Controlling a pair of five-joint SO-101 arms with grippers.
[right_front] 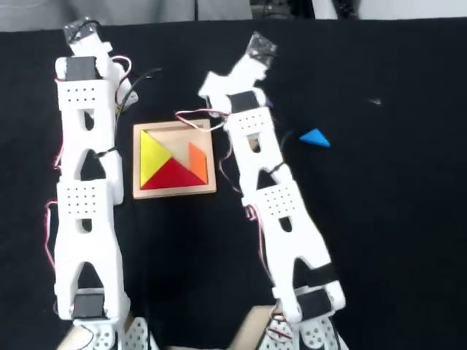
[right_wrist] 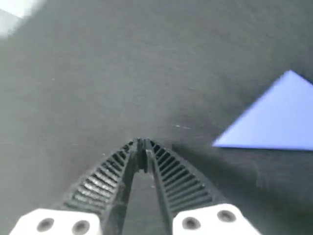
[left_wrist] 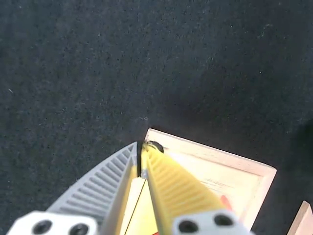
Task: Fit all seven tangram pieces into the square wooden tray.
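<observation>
The square wooden tray (right_front: pixel 175 192) lies on the black desk (right_front: pixel 394 219) between the two white arms. I count three pieces in it: a yellow triangle (right_front: pixel 153 157) on the side nearer the left arm (right_front: pixel 86 197), a red triangle (right_front: pixel 175 177) along the near edge, and an orange piece (right_front: pixel 197 162) on the side towards the right arm (right_front: pixel 284 211). Bare wood shows between the yellow and the orange. A fourth piece, a blue triangle (right_front: pixel 315 137), lies flat on the desk on the far side of the right arm, well apart from the tray.

The left end effector (left_wrist: pixel 142 154) is clenched, its fingertips pressed together with nothing between them, over one corner of the tray. It covers part of the yellow piece, and its camera's edge cuts off the rest of the tray. There is a faint mark on the tray's bare floor, too faint to read.

The right end effector (right_wrist: pixel 142 149) is likewise clenched on nothing, low over bare desk near another, violet-blue piece, which runs off the edge of that view.

Thin red and white wires cross the tray's far rim.
</observation>
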